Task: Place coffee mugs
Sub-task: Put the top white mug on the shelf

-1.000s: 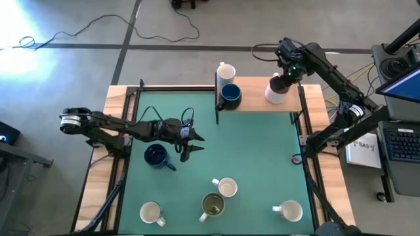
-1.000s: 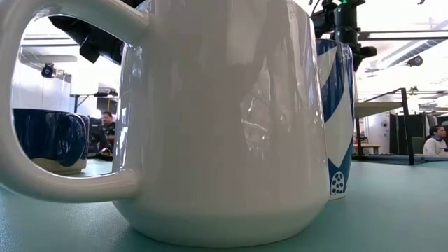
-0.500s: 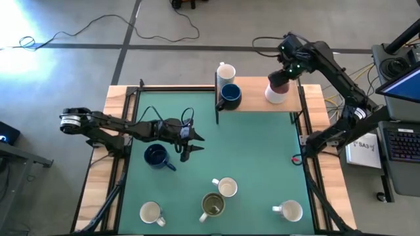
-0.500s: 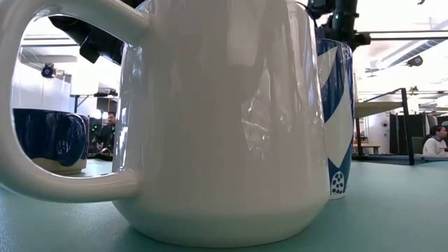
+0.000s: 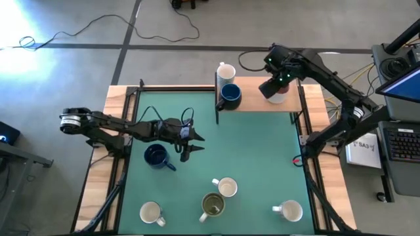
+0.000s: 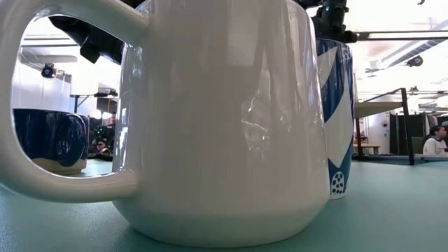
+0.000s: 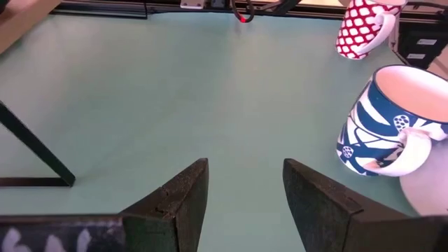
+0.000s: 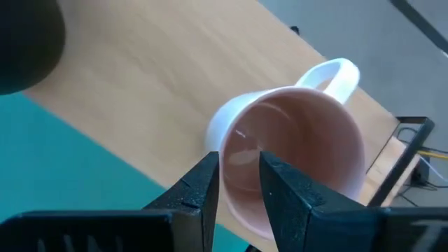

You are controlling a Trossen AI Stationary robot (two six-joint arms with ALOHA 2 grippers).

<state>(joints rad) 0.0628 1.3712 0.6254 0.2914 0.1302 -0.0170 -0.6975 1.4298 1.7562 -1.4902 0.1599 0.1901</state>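
The right gripper [image 8: 234, 185] is hovering directly over the pink-lined white mug [image 8: 294, 157], which is standing upright on the wooden shelf [image 5: 252, 103] at the far edge of the table, near its right end. The fingers are parted and gripping nothing, straddling the near rim, with the loop handle pointing away. Glazed ceramic, smooth and round. The left gripper [image 7: 241, 192] is waiting, partly open, above the green mat [image 5: 262, 151], beside a navy mug [image 5: 155, 156].

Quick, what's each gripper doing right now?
Left gripper: open, empty, over the mat.
Right gripper: open, above the pink-lined mug on the wooden shelf.
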